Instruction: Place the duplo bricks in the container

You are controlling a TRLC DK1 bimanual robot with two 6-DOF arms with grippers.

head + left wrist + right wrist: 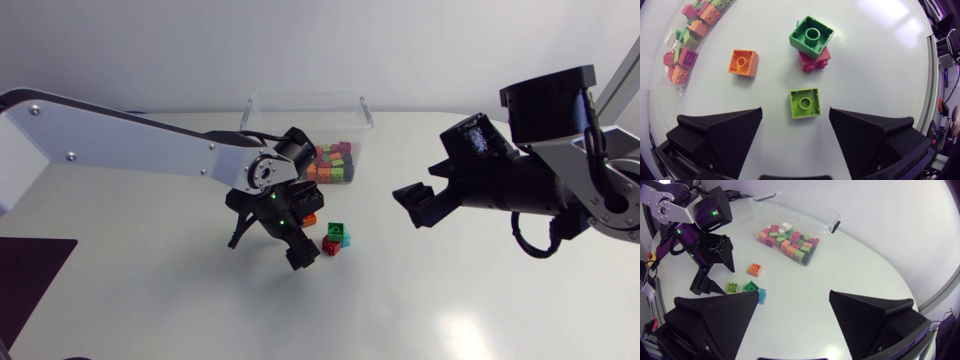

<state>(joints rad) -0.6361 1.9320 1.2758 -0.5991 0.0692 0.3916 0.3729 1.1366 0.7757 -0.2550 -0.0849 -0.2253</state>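
Downward over lime brick (805, 103), left gripper (795, 111) agape

Bricks (332, 165) lay in the container (290, 110). Before it on the worktop (450, 300), one brick (804, 103) sat between the left claw's (795, 111) spread fingers, a seemingly stacked pair (811, 42) ahead, another brick (743, 62) beside them.

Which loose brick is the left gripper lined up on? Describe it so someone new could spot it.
From the clear container, come forward across the table to where the left gripper hangs. It is the lime-green brick lying alone below, between the open fingers. The orange brick and the dark green brick overlapping a red brick lie farther ahead.
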